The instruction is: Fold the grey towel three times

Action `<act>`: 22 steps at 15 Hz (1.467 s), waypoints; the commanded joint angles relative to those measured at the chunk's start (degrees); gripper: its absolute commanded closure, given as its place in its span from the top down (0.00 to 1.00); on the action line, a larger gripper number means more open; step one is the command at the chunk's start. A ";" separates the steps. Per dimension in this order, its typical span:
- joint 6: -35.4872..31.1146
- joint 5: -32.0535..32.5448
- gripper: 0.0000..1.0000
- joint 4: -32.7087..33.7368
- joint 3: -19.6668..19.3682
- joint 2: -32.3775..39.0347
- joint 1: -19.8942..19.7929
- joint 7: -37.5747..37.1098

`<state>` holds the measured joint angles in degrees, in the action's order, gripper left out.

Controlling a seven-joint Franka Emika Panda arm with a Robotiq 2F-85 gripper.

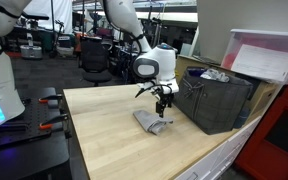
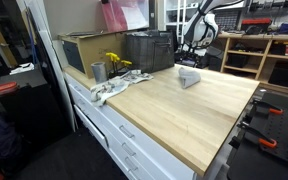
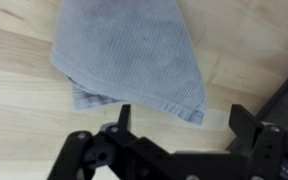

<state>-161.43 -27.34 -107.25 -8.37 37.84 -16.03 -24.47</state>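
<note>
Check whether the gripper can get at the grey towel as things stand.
Probably yes: the gripper hangs open right above the grey towel, with nothing between them; the dark bin stands to one side.

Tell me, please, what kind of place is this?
Probably a robotics lab or workshop: a wooden workbench with drawers below, office chairs behind it, and wooden shelves holding equipment.

So that's one grey towel point(image 1: 152, 122), one dark fabric bin point(image 1: 219, 100), one metal cup point(image 2: 98, 71), one pale rag point(image 2: 117, 87), all on one wooden table point(image 1: 104, 140).
</note>
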 commanded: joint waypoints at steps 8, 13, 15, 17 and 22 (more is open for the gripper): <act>20.09 6.20 1.00 -11.77 1.38 -10.57 -6.13 27.54; 19.83 16.01 1.00 -10.91 0.46 -9.69 -3.85 33.57; 19.64 20.01 1.00 -10.85 0.52 -9.34 -2.67 35.13; 19.40 24.12 1.00 -10.53 0.43 -8.84 -1.38 36.45; 18.18 34.45 1.00 -8.11 0.13 -6.45 1.24 40.14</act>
<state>-142.63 2.61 -117.65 -7.21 29.68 -16.16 12.25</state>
